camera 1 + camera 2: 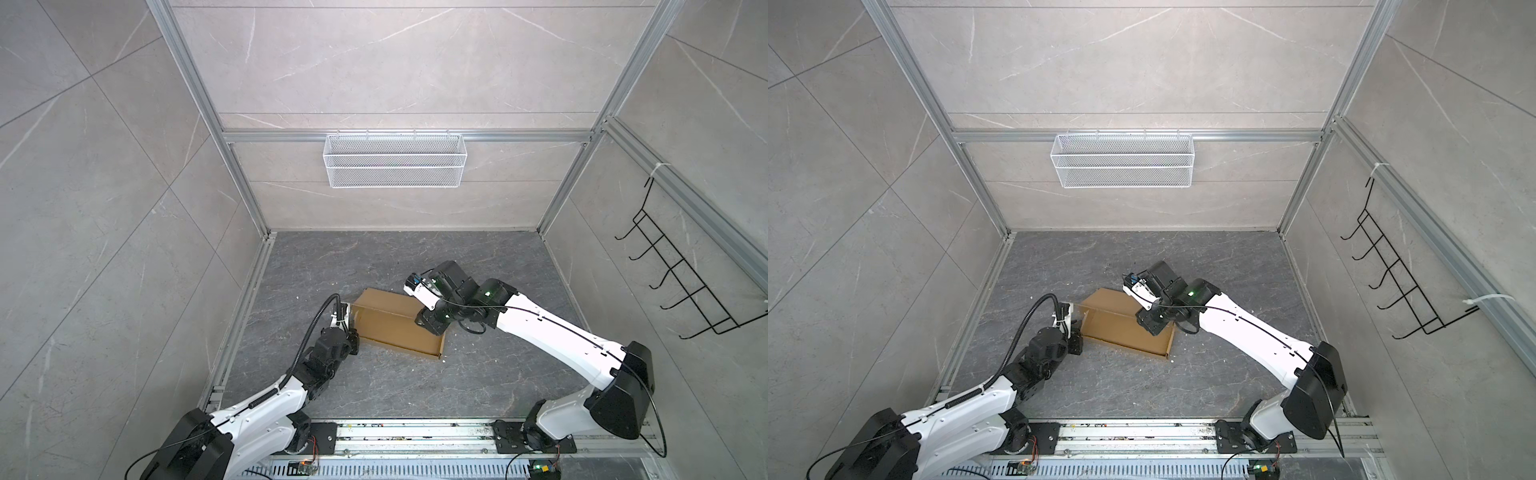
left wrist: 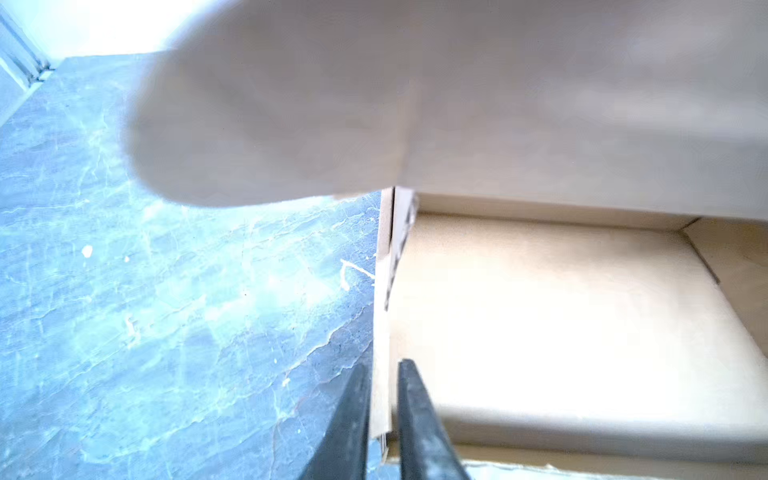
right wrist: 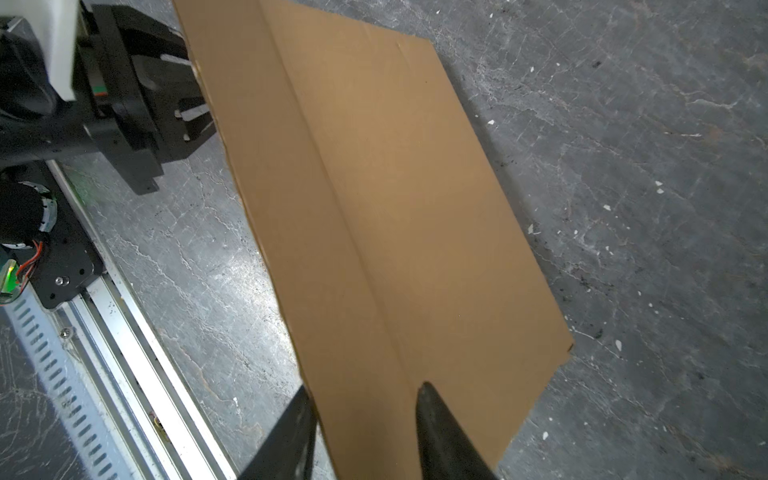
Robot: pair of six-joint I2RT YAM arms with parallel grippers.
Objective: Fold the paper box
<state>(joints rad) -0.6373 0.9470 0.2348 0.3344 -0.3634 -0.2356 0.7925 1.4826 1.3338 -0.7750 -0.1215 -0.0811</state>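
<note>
Dark marbled tabletop (image 1: 374,386), white specks (image 3: 658,187); grey tiled walls (image 1: 83,208), 1 mesh basket (image 1: 395,160). Box (image 1: 395,324) half-folded. Left claw (image 2: 382,415) narrow astride side wall (image 2: 382,291); right claw (image 3: 365,415) wider astride lid (image 3: 374,187).

Paper box (image 1: 390,324): brown corrugated cardboard, looked matt and unprinted; cut edges were rough.
Counter (image 1: 374,390): dark grey veined stone look, was smooth with a low sheen and pale specks.
Walls (image 1: 104,208): pale grey veined tile, looked smooth and satin.
Frame (image 1: 270,136): bare silver aluminium profile, was ribbed.
Basket (image 1: 395,166), upper centre: white-coated wire mesh.
Hook rack (image 1: 683,260), right edge: thin black wire.
Arm shells (image 1: 557,336): white plastic, shone glossy; joints were black and matt.
</note>
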